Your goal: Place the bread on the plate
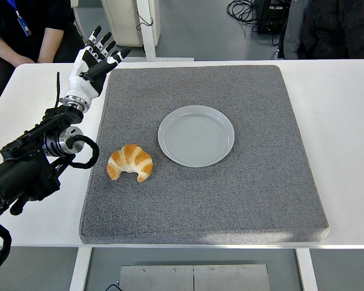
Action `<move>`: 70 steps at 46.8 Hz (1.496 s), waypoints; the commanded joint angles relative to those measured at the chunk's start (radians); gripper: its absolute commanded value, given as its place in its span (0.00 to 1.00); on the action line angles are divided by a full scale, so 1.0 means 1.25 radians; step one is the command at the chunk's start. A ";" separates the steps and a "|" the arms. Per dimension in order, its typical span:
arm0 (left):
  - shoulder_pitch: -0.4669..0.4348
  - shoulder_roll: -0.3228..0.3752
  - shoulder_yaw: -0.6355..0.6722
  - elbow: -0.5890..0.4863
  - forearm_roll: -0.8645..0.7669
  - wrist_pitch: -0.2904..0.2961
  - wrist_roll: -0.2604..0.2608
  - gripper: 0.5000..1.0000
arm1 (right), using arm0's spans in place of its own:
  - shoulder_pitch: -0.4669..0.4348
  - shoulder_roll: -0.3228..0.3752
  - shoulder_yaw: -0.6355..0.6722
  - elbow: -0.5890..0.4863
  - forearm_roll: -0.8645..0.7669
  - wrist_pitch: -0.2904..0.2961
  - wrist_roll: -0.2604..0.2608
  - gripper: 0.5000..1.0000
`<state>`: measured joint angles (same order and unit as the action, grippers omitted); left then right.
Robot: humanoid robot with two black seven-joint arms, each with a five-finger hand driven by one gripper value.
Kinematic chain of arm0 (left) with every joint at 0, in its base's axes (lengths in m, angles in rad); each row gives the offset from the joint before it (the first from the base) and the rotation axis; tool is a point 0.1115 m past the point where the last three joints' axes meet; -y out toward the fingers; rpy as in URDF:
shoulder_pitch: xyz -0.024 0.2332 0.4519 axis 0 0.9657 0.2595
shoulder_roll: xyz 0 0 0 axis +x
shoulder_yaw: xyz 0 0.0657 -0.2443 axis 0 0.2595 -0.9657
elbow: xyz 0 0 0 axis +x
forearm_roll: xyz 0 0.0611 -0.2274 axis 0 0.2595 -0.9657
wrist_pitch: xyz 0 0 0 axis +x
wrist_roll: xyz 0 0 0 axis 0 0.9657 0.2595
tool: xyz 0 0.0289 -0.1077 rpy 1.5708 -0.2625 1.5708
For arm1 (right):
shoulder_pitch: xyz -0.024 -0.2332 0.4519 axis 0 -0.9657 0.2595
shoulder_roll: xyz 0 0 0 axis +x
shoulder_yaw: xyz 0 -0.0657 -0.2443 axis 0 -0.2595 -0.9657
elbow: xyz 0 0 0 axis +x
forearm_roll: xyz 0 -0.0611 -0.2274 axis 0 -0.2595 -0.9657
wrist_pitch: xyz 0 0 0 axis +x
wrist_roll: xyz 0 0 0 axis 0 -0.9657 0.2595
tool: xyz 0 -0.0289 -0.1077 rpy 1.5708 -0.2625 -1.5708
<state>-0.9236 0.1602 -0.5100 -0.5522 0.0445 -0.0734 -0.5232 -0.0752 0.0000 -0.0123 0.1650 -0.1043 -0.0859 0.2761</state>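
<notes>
A grey mat (230, 200) is covering most of the white table (345, 121), its near edge running just short of the table's near edge. On the mat's left part, nearer the near-left corner than the far one, the bread (130, 162), a golden croissant, is lying flat with its two tips pointing toward the near edge. Just beyond it and to its right, the plate (196, 136) is sitting upright and bare near the mat's middle, close to the bread but not touching it. The left arm (33, 167) is coming in from the table's left edge and reaching away along the mat's left side, its black links lying over the bare table beside the bread. Farther on, the left robot hand (92, 60) is hovering at the mat's far-left corner with its fingers (106, 47) spread and pointing away, gripping nothing, well apart from the bread. At the far-left corner of the table a person (24, 30) in dark clothes is sitting, one hand resting by the edge. Another dark-clothed person (339, 27) is showing past the far-right corner.
</notes>
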 commanded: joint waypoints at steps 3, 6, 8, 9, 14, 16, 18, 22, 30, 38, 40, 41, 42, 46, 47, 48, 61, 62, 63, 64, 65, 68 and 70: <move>0.000 0.001 0.001 0.000 0.000 0.000 -0.002 0.94 | 0.000 0.000 0.000 0.001 0.000 -0.001 0.000 1.00; 0.000 0.001 0.001 0.000 0.000 0.000 -0.001 0.94 | 0.000 0.000 0.000 0.001 0.000 0.000 0.000 1.00; 0.000 0.001 0.001 0.000 0.000 0.000 -0.001 0.94 | 0.000 0.000 0.000 -0.001 0.000 -0.001 0.000 1.00; 0.000 0.001 0.001 0.000 0.000 0.000 -0.001 0.94 | 0.000 0.000 0.000 -0.001 0.000 -0.001 0.000 1.00; -0.001 0.001 -0.001 0.000 0.000 0.000 0.001 0.94 | 0.000 0.000 0.000 -0.001 0.000 0.000 0.000 1.00; -0.001 0.001 -0.001 0.000 0.000 0.000 0.002 0.94 | 0.000 0.000 0.000 0.001 0.000 0.000 0.000 1.00; -0.001 0.001 -0.006 0.000 -0.001 0.000 0.004 0.94 | 0.000 0.000 0.000 0.001 0.000 0.000 0.000 1.00; -0.001 -0.001 -0.008 0.000 -0.005 0.000 0.004 0.94 | 0.000 0.000 0.000 0.001 0.000 -0.001 0.000 1.00; -0.001 -0.007 -0.009 0.000 -0.006 0.000 -0.001 0.94 | 0.000 0.000 0.000 0.001 0.000 -0.001 0.000 1.00; -0.004 -0.008 -0.012 0.000 -0.011 0.000 -0.002 0.94 | 0.000 0.000 0.000 0.001 0.000 0.000 0.000 1.00; -0.006 -0.008 -0.012 0.000 -0.011 0.000 -0.002 0.94 | 0.000 0.000 0.001 0.001 0.000 0.000 0.000 1.00; -0.007 -0.009 -0.012 0.000 -0.011 0.000 -0.002 0.95 | 0.000 0.000 0.001 0.001 0.000 0.000 0.000 1.00; -0.010 -0.009 -0.013 0.000 -0.012 0.000 -0.002 0.95 | 0.000 0.000 0.001 0.001 0.000 0.000 0.000 1.00; -0.013 -0.009 -0.012 -0.006 -0.011 0.000 -0.001 0.94 | 0.000 0.000 0.001 0.001 0.000 0.000 0.000 1.00; -0.015 -0.009 -0.010 -0.010 -0.010 0.000 0.000 0.94 | 0.000 0.000 0.001 0.001 0.000 0.000 0.000 1.00; -0.016 -0.009 -0.009 -0.012 -0.009 0.001 0.002 0.94 | 0.000 0.000 0.001 0.001 0.000 0.000 0.000 1.00; -0.051 0.052 0.014 -0.164 -0.006 0.086 0.124 0.94 | 0.000 0.000 0.001 0.001 0.000 0.000 0.000 1.00; -0.054 0.064 0.023 -0.189 -0.006 0.100 0.141 0.94 | 0.000 0.000 0.001 0.001 0.000 0.000 0.000 1.00; -0.058 0.077 0.032 -0.213 -0.006 0.113 0.157 0.93 | 0.000 0.000 0.001 0.001 0.000 0.000 0.000 1.00; -0.062 0.085 0.043 -0.238 -0.006 0.126 0.169 0.93 | 0.000 0.000 0.001 0.001 0.000 0.000 0.000 1.00; -0.067 0.095 0.056 -0.260 -0.006 0.140 0.182 0.93 | 0.000 0.000 0.001 0.001 0.000 0.000 0.000 1.00; -0.084 0.127 0.095 -0.319 -0.007 0.175 0.204 0.93 | 0.001 0.000 0.001 0.001 0.000 0.000 0.000 1.00; -0.097 0.145 0.129 -0.346 -0.007 0.190 0.212 0.93 | 0.001 0.000 0.001 0.001 0.000 0.000 0.000 1.00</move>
<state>-1.0230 0.3057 -0.4056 -0.9255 0.0368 0.1317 -0.2767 -0.0751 0.0001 -0.0106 0.1657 -0.1042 -0.0858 0.2760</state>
